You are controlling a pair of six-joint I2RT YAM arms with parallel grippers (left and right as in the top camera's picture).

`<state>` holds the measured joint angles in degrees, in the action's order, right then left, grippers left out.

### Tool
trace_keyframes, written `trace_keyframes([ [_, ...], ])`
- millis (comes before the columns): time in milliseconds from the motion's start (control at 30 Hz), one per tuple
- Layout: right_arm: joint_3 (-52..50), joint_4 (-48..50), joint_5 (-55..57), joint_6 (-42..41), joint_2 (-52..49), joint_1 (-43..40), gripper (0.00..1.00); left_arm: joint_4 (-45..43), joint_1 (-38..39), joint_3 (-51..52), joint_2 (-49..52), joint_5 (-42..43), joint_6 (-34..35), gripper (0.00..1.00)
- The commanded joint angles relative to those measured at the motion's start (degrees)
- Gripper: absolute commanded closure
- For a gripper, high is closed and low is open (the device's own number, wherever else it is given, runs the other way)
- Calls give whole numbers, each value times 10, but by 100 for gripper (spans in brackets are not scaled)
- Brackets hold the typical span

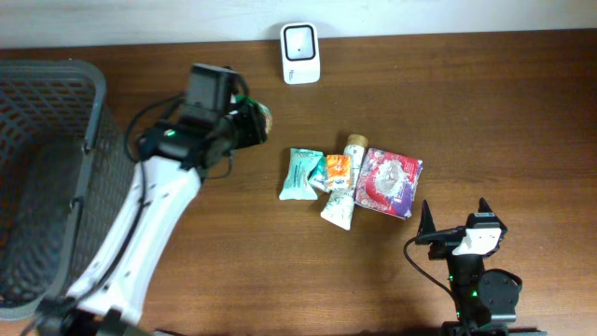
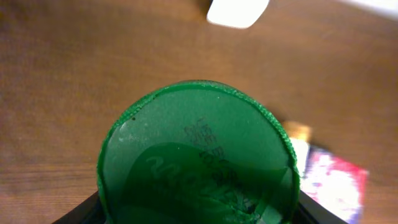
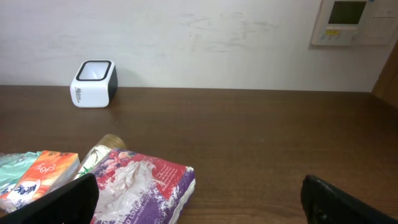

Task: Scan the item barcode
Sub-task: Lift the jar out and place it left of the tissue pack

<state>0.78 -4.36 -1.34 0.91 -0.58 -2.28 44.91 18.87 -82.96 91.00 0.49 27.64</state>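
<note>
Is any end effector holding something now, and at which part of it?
The left end effector grips a green-lidded container by its sides, beneath the lid. The right end effector is open and holds nothing.

**Op1:** What finishes do I have on my feeds?

**Op2:** I read the surface (image 1: 485, 103) as dark wood with visible grain and a low satin sheen. The scanner (image 1: 300, 53) is white plastic, smooth, with a slight gloss.

**Op1:** Green cap (image 2: 199, 155)?

**Op2:** Plastic, semi-gloss. Raised lettering on the face, fine ribbing round the rim.

**Op1:** I see the basket (image 1: 37, 187) as grey plastic mesh, matt.

**Op2:** Agreed. The purple pouch (image 1: 389, 182) and teal packet (image 1: 300, 174) are crinkled printed film, shiny. The wall (image 3: 199, 43) is matt white paint, scuffed.
</note>
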Motion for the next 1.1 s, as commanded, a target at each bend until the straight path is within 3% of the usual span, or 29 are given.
trace_keyframes([
  [0, -5, -2, 1, 2, 4, -4, 1, -2, 28, -8, 61, -89, -19, 44],
  [200, -5, -2, 1, 2, 4, -4, 1, -6, 38, -8, 182, -100, -19, 44],
  [267, -5, -2, 1, 2, 4, -4, 1, -7, 38, -8, 205, -100, -19, 36],
  [333, -5, -2, 1, 2, 4, -4, 1, -10, 38, -8, 209, -106, -18, 36],
  [400, -5, -2, 1, 2, 4, -4, 1, -10, 38, -8, 209, -125, -19, 18],
  [433, -5, -2, 1, 2, 4, -4, 1, -7, 38, -12, 209, -123, -19, 0],
  [500, -5, -2, 1, 2, 4, -4, 1, 18, 38, -38, 207, -119, -19, 0],
  [733, -5, -2, 1, 2, 4, -4, 1, 281, 38, -316, 157, -96, -18, 1],
  [1067, -5, -2, 1, 2, 4, -4, 1, 430, 6, -339, 14, -151, -16, 1],
])
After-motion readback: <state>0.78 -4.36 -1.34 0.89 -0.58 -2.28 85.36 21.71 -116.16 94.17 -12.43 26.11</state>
